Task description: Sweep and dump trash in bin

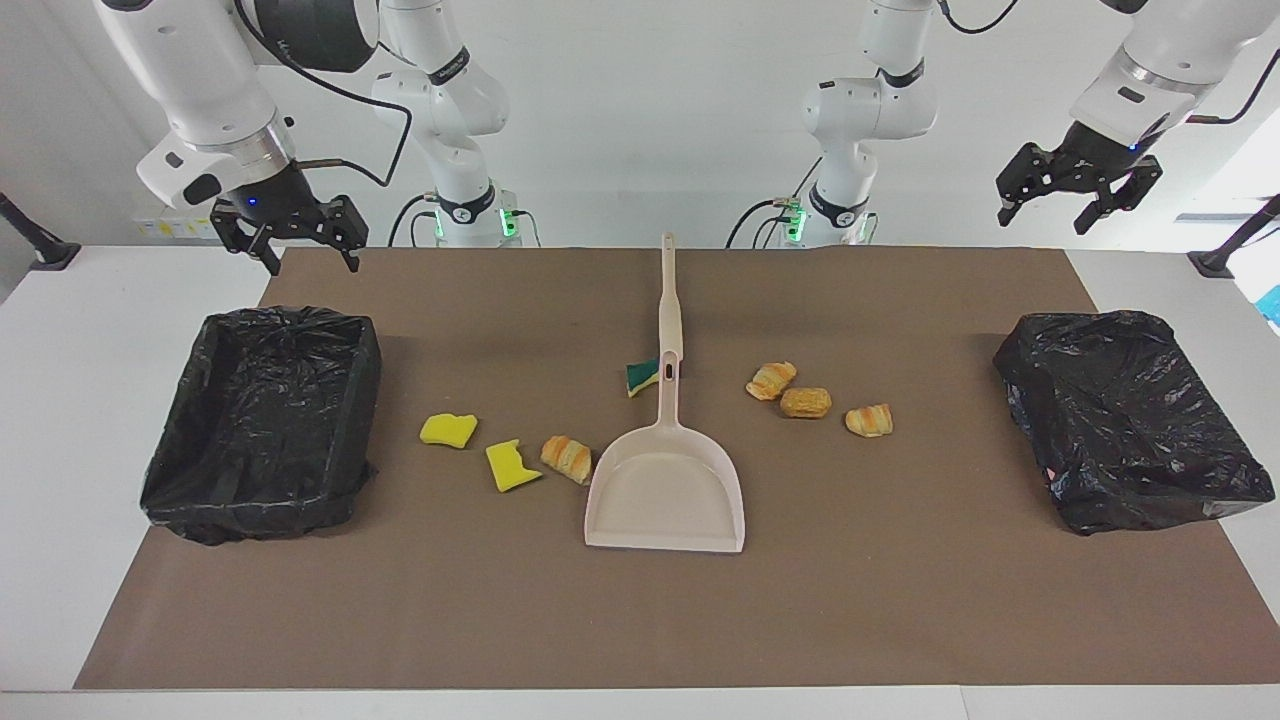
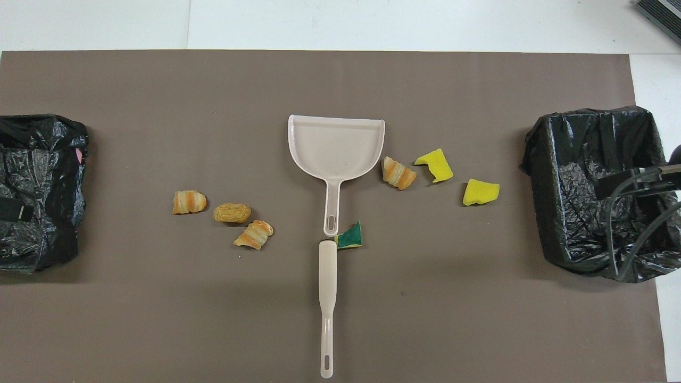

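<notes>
Dustpan (image 1: 665, 490) splits the trash (image 1: 788, 394); both hands, left hand (image 1: 1075, 200) and right hand (image 1: 290, 240), gape.

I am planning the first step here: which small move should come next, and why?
Probably lower the left gripper to the brush handle. Both grippers hang open above the table, the right gripper by the open bin; the dustpan lies empty, with pastry pieces and sponge chunks unswept.

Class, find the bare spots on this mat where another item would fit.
Free: the brown mat farther from the robots than the beige plastic dustpan, and the strip between the pastry pieces and the closed black bag. Crowded: around the dustpan handle, brush and yellow sponge chunks.
</notes>
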`<state>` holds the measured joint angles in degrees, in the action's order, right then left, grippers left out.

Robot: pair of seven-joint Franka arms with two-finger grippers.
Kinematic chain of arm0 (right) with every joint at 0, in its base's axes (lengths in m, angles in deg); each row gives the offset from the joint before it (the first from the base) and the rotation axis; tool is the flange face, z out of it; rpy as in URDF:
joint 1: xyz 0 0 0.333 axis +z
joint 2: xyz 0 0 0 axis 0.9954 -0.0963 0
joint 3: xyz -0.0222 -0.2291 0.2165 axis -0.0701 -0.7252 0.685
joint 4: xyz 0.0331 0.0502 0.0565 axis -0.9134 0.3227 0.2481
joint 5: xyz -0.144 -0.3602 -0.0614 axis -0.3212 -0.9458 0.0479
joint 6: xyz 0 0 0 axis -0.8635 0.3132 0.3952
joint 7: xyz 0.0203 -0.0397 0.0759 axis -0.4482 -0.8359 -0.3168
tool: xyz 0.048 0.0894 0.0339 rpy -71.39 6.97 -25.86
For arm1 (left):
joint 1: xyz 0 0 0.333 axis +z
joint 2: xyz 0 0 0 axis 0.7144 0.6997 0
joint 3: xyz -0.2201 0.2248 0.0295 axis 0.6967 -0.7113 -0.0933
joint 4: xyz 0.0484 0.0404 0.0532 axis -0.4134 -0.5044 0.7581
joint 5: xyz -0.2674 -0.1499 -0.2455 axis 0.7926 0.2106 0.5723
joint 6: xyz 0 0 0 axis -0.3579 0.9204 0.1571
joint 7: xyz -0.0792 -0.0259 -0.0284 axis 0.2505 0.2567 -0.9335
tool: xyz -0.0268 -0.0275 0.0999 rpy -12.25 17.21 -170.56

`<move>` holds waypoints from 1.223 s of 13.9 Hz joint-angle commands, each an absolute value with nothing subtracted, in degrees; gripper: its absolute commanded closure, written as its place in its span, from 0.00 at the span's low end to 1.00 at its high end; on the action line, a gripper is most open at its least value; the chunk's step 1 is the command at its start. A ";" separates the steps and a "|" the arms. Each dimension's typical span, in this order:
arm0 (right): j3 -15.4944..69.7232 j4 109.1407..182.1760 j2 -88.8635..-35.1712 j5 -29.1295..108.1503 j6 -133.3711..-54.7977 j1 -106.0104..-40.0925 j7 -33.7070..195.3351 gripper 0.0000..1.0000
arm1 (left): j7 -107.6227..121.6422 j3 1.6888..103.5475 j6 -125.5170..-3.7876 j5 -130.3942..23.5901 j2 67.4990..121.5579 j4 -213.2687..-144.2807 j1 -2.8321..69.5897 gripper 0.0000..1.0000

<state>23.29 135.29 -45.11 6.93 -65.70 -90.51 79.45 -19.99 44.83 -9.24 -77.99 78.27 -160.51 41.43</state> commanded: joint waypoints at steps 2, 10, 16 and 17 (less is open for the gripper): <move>23.43 136.92 -43.60 6.64 -65.61 -90.19 78.44 0.00 | -19.51 44.67 -10.38 -78.80 76.65 -162.48 40.41 0.00; 23.43 137.09 -43.60 6.72 -66.40 -90.10 78.44 0.00 | -19.60 44.67 -10.82 -78.80 76.64 -162.57 40.41 0.00; 23.52 137.09 -43.60 6.72 -66.40 -90.01 78.53 0.00 | -19.51 44.67 -10.82 -78.80 76.56 -162.65 40.41 0.00; 23.52 137.09 -43.60 6.72 -66.40 -90.01 78.53 0.00 | -19.51 44.67 -10.82 -78.80 76.56 -162.65 40.32 0.00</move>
<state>23.36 135.32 -45.05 6.93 -65.70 -90.06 79.45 -19.99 45.09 -9.58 -77.99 78.19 -160.64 41.34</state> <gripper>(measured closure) 0.000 0.000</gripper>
